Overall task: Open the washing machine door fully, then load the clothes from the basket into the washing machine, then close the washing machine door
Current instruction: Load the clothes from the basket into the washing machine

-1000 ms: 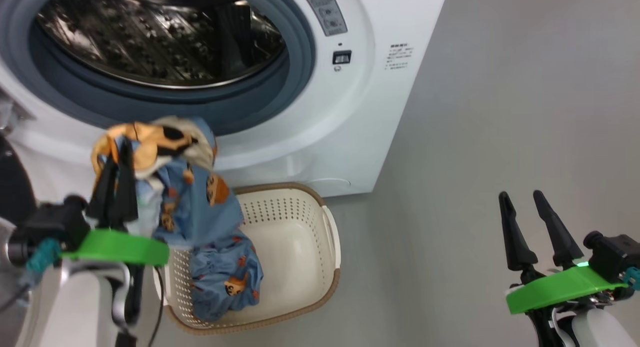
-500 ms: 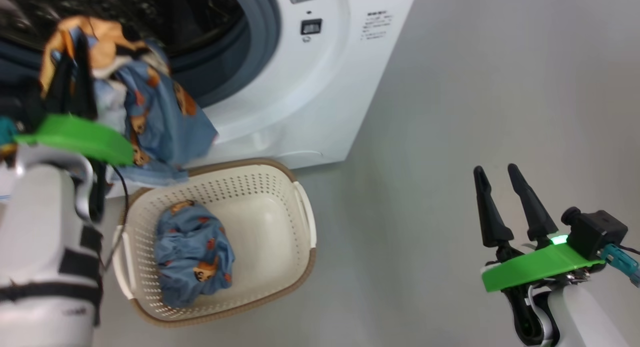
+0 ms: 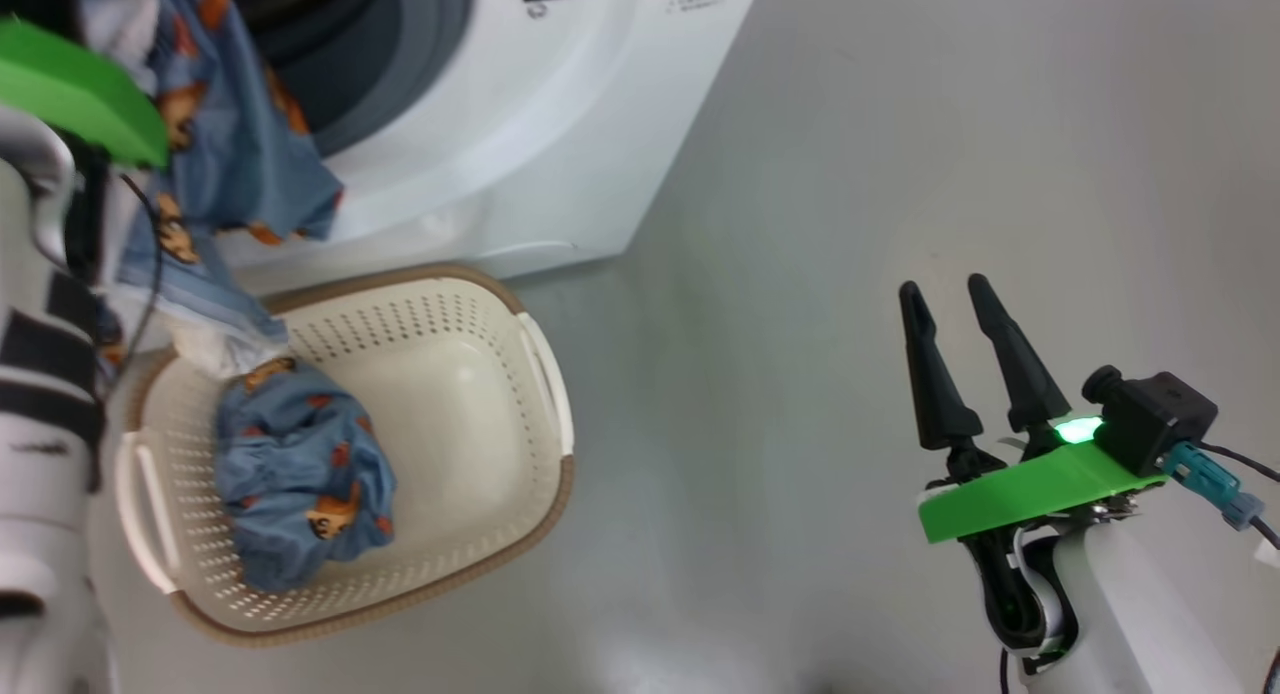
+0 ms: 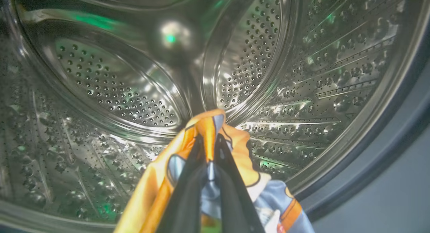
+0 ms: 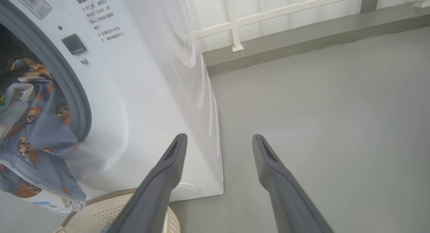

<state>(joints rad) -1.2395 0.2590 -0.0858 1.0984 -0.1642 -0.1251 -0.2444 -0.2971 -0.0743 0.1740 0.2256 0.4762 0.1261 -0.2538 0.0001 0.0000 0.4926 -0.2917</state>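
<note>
Closest in, the right gripper (image 3: 943,286) hung over bare grey floor (image 3: 850,154), its two dark fingers spread well apart with nothing between them and nothing touching them. A green light glowed at its base.

Off to its left sat the basket (image 3: 545,374) on the floor, tucked just in front of the washing machine (image 3: 540,124). One crumpled bundle (image 3: 300,474) of blue bear-print cloth lay against the basket's left side; the rest of its cream floor was bare.

Above the basket's back corner it got busy. The left gripper (image 4: 210,140) had its fingers pinched tight together on an orange fold of a garment (image 3: 240,144), the cloth bunched over both tips. The rest of that garment trailed down from the grip, blue fabric with orange-brown bears, draping across the grey rubber ring (image 5: 72,88) and down the white front panel. Its pale hem dangled right at the basket's rim, just above the bundle, though I couldn't tell whether the two touched.

Past the fingertips was the steel drum (image 4: 100,92) — perforated and shiny, picking up green glints. The gripper's tips were right at the mouth, pointing straight in.

Farther back, beyond the machine's side, the floor ran out to a low grey step and a white railing (image 5: 235,21).
</note>
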